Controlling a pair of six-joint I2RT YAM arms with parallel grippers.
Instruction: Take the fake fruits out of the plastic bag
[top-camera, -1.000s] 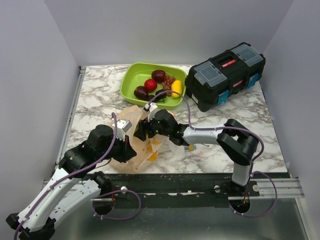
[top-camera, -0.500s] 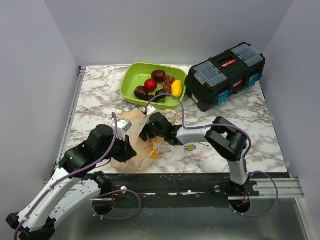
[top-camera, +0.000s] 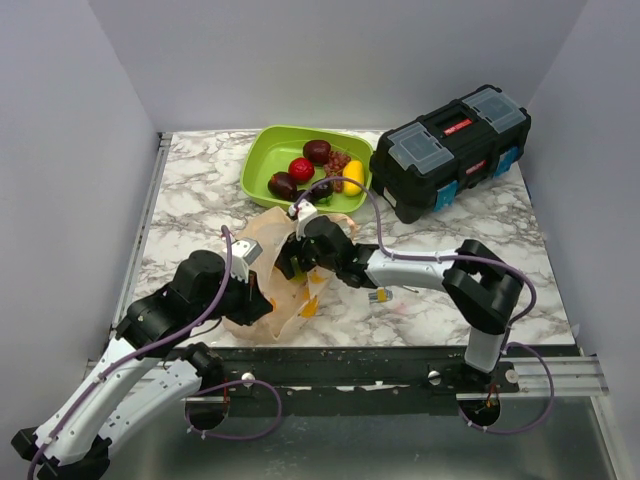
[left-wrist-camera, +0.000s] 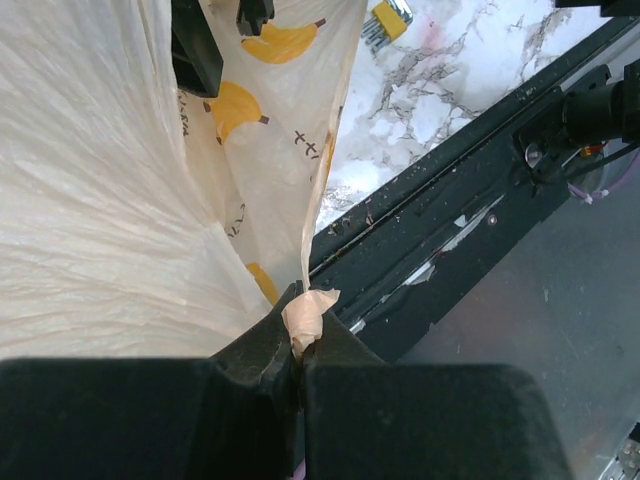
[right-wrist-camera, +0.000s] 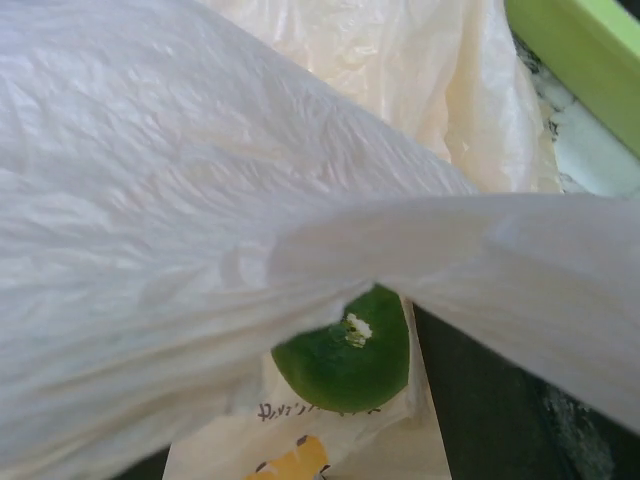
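Film from the bag sits pinched between the closed fingers of your left gripper. A small twisted tab of film shows at the fingertips. This grip is on the bag's near edge, the side closest to the arm bases. The bag lies crumpled on the table, and yellow banana prints show on its film.

Your right gripper sits at the bag's right side, pushed in among the folds. Bag film covers almost all of its wrist view and partly hides its fingers. They are spread, but you cannot tell from any view whether they hold anything.

One green fruit lies inside the bag, partly under a fold of film, directly ahead of the right wrist camera.

Just past the bag's far edge stands the tray. It holds the other fruits:
- dark purple fruit, nearest the bag
- red fruit
- second dark purple fruit, farthest from the bag
- grape bunch
- yellow fruit

Beyond the bag and to its right stands the black toolbox, well apart from it. A small yellow object lies on the table just right of the bag.
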